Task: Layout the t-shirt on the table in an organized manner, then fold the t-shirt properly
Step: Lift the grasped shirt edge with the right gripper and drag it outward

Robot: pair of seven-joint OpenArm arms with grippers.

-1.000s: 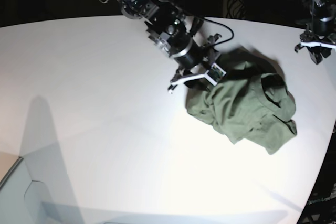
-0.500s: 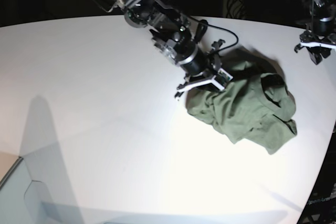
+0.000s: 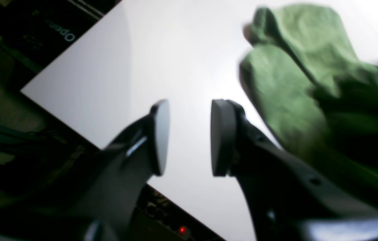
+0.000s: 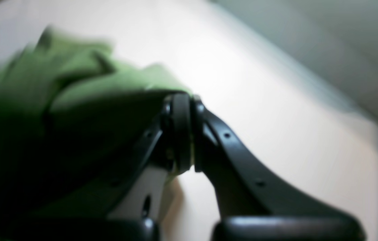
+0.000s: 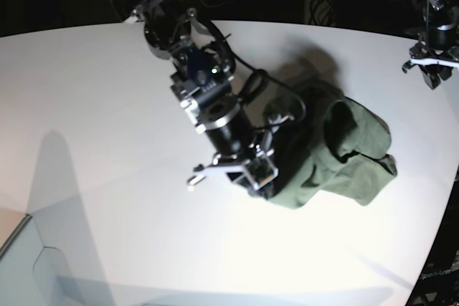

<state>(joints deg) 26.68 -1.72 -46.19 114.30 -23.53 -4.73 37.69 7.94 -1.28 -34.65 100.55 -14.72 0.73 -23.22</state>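
Right gripper (image 4: 182, 134): pads pressed together, pinching the t-shirt's (image 5: 337, 152) edge.
Left gripper (image 3: 189, 137): parted, empty, beside the t-shirt.
T-shirt: olive-green, crumpled heap on table (image 5: 107, 105).

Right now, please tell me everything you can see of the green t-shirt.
The olive-green, soft, wrinkled cotton t-shirt lies bunched in a heap, not spread flat, on the large white table, toward the side of the idle left claw. The right claw is shut on its near edge. No neck label shows.
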